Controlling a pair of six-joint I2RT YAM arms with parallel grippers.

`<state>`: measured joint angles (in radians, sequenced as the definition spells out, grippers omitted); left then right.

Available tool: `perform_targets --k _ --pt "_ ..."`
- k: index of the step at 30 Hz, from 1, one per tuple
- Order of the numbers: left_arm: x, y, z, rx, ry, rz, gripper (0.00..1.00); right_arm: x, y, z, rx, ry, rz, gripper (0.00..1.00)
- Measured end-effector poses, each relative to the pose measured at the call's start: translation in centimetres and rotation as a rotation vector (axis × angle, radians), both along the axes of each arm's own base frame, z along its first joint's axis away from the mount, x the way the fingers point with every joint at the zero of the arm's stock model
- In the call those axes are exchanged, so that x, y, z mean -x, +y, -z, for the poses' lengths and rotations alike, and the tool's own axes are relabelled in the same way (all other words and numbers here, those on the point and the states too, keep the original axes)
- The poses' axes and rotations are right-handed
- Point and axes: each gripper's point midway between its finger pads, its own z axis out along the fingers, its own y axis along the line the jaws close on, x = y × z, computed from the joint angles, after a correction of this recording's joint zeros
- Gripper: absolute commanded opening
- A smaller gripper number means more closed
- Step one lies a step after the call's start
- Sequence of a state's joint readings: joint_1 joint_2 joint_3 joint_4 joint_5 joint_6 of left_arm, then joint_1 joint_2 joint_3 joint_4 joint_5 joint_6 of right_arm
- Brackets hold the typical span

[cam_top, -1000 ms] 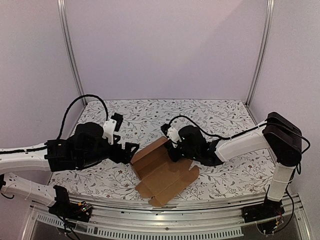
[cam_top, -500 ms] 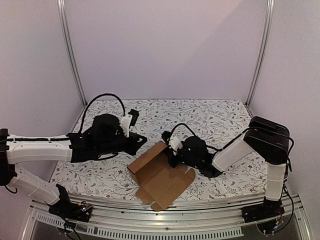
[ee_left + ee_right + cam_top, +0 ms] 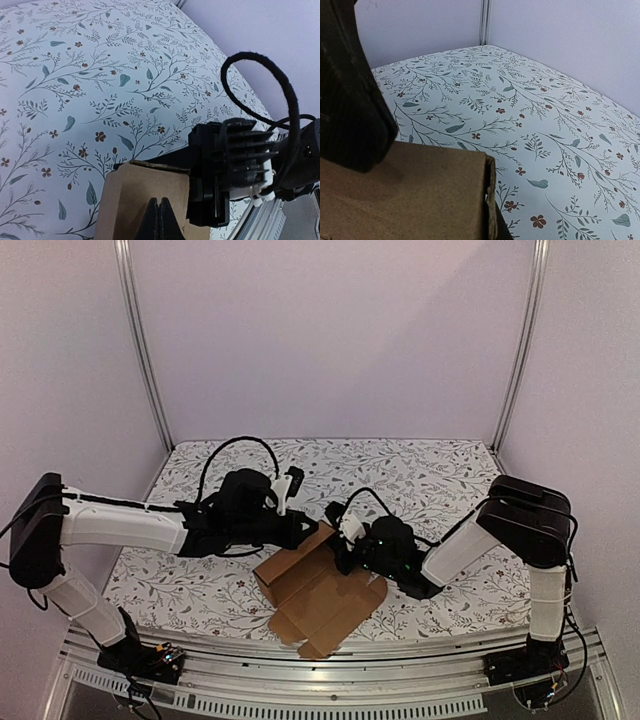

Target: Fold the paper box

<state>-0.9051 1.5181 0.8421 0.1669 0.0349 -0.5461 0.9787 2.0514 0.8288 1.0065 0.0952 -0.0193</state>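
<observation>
- Step in hand, as I judge it: raising and creasing the far wall of the paper box (image 3: 325,592). Folding looks early, since most flaps lie unfolded.
- Right hand (image 3: 342,552): closed on the paper box. The right wrist view shows it pinching the far panel at a corner, dark jaw on top, cardboard edge just beside it.
- Left hand (image 3: 310,530): closed, jaws pressed tip to tip with nothing between them. The left wrist view has the tips over the top of the same panel. I cannot tell whether they touch it or hang just above.
- The two hands sit close together at the far side of the box, almost facing each other.
- Location: the box rests on the flowered desk (image 3: 430,475), centre, towards the near edge, between the two arms.
- Appearance: plain brown cardboard, unmarked, a die-cut sheet with clear crease lines. The far and left panels stand up from the desk. The near flaps and a notched tab on the right lie flat.
- Next move, my estimate: use the closed left hand as a pusher to press the panel over along its crease while the right hand holds the corner.
- Caution: thin board likely springs back, and the sheet may slide on the desk if pushed sideways.
</observation>
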Motion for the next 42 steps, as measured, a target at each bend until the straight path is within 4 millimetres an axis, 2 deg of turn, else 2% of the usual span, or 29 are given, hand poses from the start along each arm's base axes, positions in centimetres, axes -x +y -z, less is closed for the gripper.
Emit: perform_targets --k 4,14,19,27,36,42 --pt "-0.3 -0.9 1.5 0.001 0.047 0.014 0.0 0.0 0.0 0.5 0.002 0.004 0.001 0.0" --pt "-0.9 -2.1 2.7 0.017 0.078 0.021 0.0 0.1 -0.1 2.2 0.001 0.058 0.01 0.03" --pt "-1.1 -2.3 3.9 0.001 0.096 0.018 0.0 0.1 -0.2 3.0 0.0 0.083 0.015 0.1" --pt "-1.4 -2.7 4.7 0.012 0.104 0.012 0.0 0.2 -0.1 3.3 -0.018 0.104 0.019 0.23" --pt "-1.4 -3.2 4.9 0.033 0.112 0.024 0.0 0.4 -0.5 3.7 -0.031 0.122 0.025 0.24" --pt "-1.4 -3.2 4.9 0.034 0.113 0.026 0.0 0.3 -0.7 3.9 -0.028 0.122 0.04 0.21"
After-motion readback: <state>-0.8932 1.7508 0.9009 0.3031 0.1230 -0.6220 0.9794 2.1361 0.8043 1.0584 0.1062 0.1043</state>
